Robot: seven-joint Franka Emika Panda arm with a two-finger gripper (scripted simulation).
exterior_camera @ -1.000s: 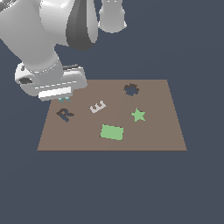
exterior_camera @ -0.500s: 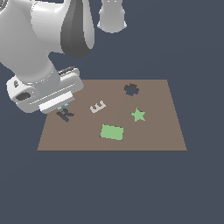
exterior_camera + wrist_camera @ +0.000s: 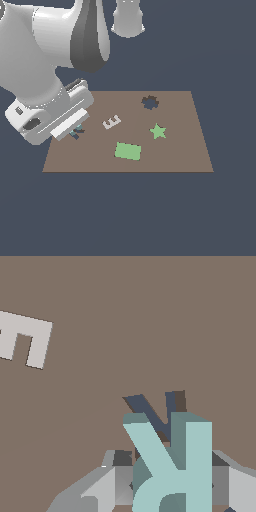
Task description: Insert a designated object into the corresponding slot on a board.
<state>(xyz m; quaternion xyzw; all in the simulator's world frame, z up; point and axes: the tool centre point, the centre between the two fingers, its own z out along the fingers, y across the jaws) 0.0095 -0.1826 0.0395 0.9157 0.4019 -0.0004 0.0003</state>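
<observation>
The fingers (image 3: 172, 486) were closed on the teal R (image 3: 172, 466), one grey pad (image 3: 120, 483) pressed to each side of the letter's lower part, so the block sat clamped between them rather than resting loose. In the wrist view the R was held just over the dark R-shaped slot (image 3: 150, 408), whose legs showed beyond the block's edge; the letter looked turned to match the recess but slightly offset from it, and whether it had begun to enter could not be told. That hold probably served to keep the letter square for seating.

In the exterior view the hand hid most of this, low over the brown board (image 3: 180, 150) at the centre left of the frame. Further out lay the whitish E (image 3: 111, 121), the green star (image 3: 158, 131), a green rectangle (image 3: 128, 151) and the gear-shaped recess (image 3: 149, 102) toward the upper right.
</observation>
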